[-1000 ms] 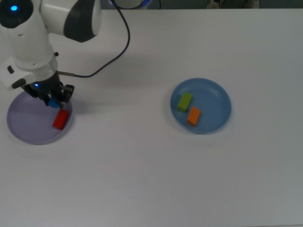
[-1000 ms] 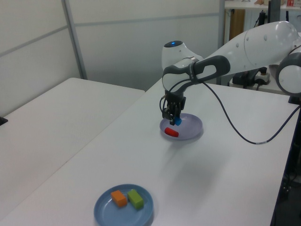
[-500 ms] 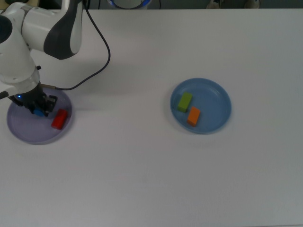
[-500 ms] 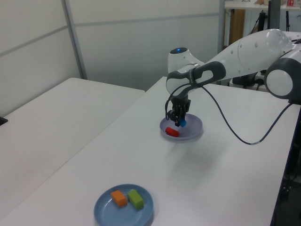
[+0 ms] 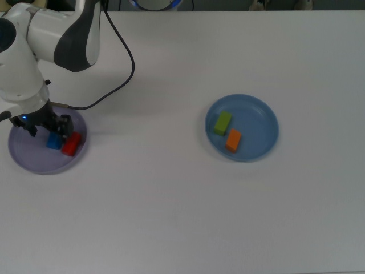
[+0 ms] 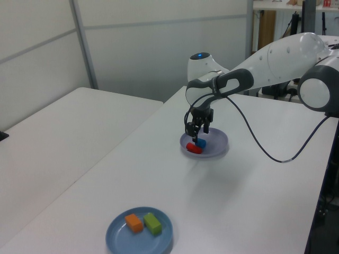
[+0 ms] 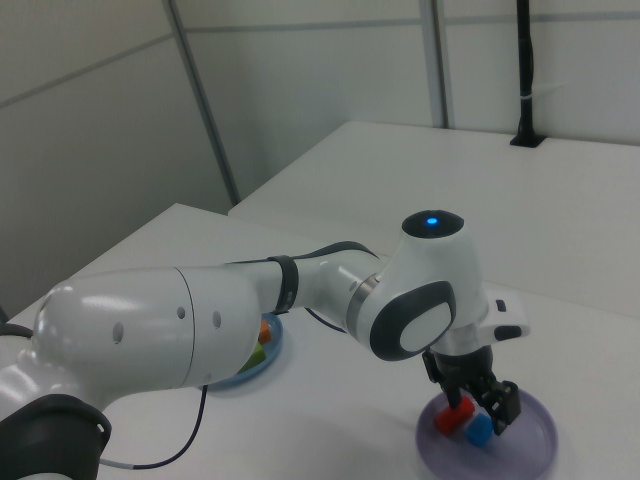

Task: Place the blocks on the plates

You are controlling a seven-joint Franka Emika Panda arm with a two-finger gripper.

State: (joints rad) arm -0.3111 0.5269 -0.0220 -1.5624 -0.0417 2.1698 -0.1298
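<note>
On the white worktop [image 5: 171,200], my gripper [image 5: 50,127] hovers low over the lavender plate [image 5: 28,157] with its fingers spread and holding nothing. The blue block [image 5: 54,141] lies on that plate, touching the red block [image 5: 71,144]. Close together, the green block [image 5: 222,123] and the orange block [image 5: 232,140] lie on the blue plate [image 5: 262,123].
</note>
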